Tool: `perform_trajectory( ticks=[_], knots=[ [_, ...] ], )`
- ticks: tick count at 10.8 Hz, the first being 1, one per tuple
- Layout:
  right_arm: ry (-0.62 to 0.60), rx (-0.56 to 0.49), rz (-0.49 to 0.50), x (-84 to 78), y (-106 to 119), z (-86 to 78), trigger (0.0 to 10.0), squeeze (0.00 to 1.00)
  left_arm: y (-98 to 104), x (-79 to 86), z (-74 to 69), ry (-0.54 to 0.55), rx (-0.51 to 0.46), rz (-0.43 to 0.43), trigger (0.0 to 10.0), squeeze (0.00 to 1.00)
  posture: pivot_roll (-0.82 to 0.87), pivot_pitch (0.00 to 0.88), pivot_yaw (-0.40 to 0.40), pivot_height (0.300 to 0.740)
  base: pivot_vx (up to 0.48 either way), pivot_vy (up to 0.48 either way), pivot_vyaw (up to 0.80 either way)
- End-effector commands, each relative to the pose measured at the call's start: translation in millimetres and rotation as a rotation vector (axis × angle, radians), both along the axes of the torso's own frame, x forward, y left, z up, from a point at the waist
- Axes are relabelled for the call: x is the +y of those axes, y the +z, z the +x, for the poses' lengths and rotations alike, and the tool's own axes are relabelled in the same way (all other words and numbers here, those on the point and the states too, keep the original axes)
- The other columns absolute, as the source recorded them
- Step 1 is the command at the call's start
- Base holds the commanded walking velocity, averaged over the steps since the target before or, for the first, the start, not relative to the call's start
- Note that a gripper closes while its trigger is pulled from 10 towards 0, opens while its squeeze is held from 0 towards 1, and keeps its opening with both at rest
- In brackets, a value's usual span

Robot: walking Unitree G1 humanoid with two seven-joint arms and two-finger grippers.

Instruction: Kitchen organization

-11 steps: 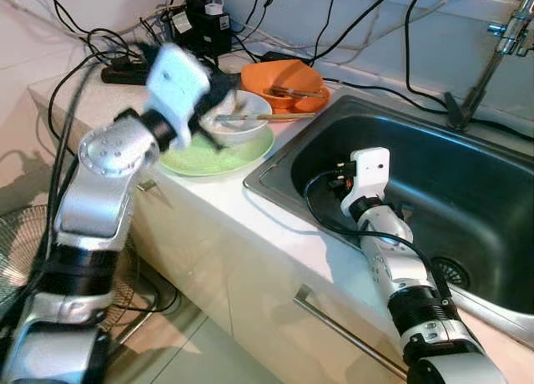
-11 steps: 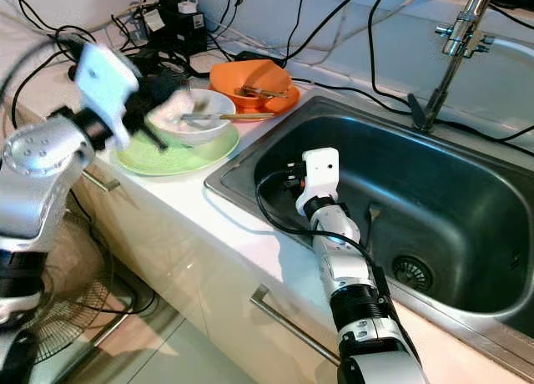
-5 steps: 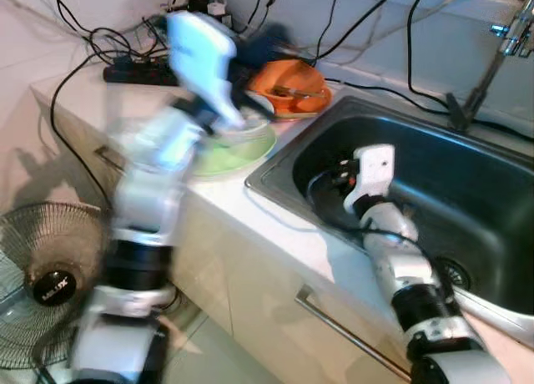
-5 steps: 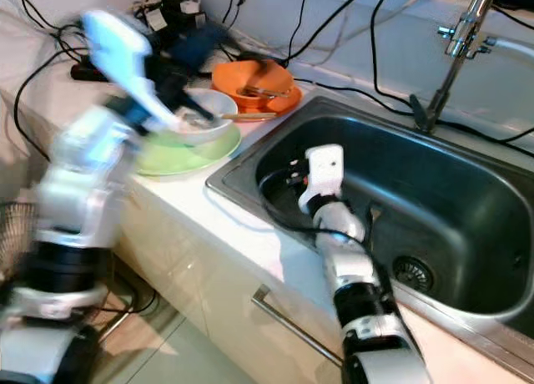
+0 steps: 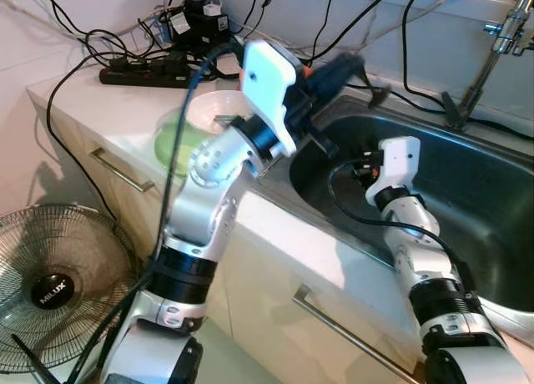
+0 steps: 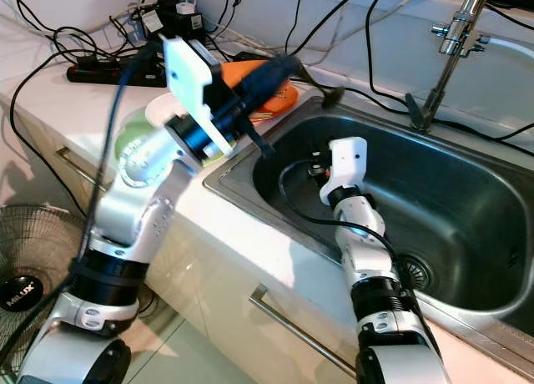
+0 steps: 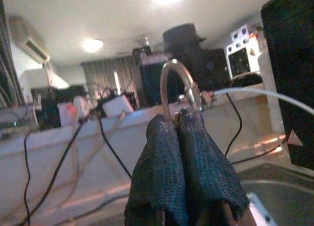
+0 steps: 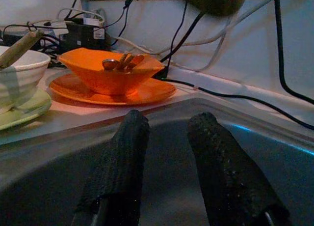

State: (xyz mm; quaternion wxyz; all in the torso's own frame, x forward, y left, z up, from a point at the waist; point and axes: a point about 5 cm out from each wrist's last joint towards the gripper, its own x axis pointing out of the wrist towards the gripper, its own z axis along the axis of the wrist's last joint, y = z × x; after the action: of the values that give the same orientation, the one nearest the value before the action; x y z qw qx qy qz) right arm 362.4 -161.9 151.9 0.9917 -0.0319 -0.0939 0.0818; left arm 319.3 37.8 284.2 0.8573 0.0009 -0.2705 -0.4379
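My left gripper (image 5: 349, 65) reaches across the counter to the sink's (image 5: 492, 204) back left corner, blurred by motion. Its fingers (image 7: 162, 152) are pressed shut, and a thin dark spoon (image 6: 334, 93) sticks out beyond the tips over the sink's edge. Behind the arm sit the white bowl (image 5: 209, 113) on the green plate (image 5: 169, 140) and the orange bowl (image 8: 110, 71) on its orange plate (image 8: 147, 91). A wooden stick (image 8: 19, 46) leans in the white bowl; several utensils lie in the orange one. My right gripper (image 8: 167, 132) is low over the sink, open and holding nothing, facing the sink's back left corner.
A faucet (image 5: 501, 42) rises at the sink's back right. A power strip (image 5: 142, 71) and tangled black cables crowd the back of the counter. A floor fan (image 5: 50, 292) stands at lower left. A drawer handle (image 5: 350, 334) runs under the counter's front edge.
My left arm has swung from the white bowl rightward to the sink's back left corner, and a spoon now sticks out of its fingers. The right arm has stayed over the sink.
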Motion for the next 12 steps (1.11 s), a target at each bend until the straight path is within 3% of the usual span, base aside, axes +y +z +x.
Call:
perform_trajectory(
  ticks=[1,2,4,9,10,11,12],
  knots=[
    [-0.025,-0.014,0.001,-8.9,0,-3.3,10.0,0.47,-7,0.3,1.9,-0.006,0.030,-0.003,10.0,0.00,0.17,0.000,0.009,0.740,0.000,0.000,0.00],
    [-0.029,-0.010,0.002,-14.2,-3,-5.5,10.0,1.00,-19,2.5,5.1,0.007,0.070,0.001,10.0,0.00,0.17,0.000,0.013,0.740,0.000,0.000,0.00],
    [-0.020,-0.016,-0.015,-21.9,-3,-8.7,10.0,1.00,-27,5.1,6.9,0.022,0.102,0.004,10.0,0.00,0.17,0.000,0.016,0.740,0.000,0.000,0.00],
    [0.192,-0.099,-0.008,-11.5,8,-21.3,10.0,1.00,-35,3.3,9.3,0.017,0.136,0.003,10.0,0.00,0.16,0.000,0.014,0.740,0.000,0.000,0.00],
    [0.218,-0.113,-0.011,-10.1,11,-23.0,10.0,0.84,-36,2.3,9.9,0.016,0.144,0.005,10.0,0.00,0.16,0.000,0.015,0.740,0.000,0.000,0.00],
    [0.244,-0.129,-0.005,-7.3,15,-24.7,10.0,0.00,-40,0.1,10.2,0.006,0.164,0.010,10.0,0.00,0.16,0.000,0.015,0.740,0.000,0.000,0.00],
    [0.253,-0.131,-0.003,-5.4,16,-25.1,10.0,0.00,-43,-1.6,10.1,-0.001,0.175,0.021,10.0,0.00,0.16,0.000,0.015,0.740,0.000,0.000,0.00]
  ],
)
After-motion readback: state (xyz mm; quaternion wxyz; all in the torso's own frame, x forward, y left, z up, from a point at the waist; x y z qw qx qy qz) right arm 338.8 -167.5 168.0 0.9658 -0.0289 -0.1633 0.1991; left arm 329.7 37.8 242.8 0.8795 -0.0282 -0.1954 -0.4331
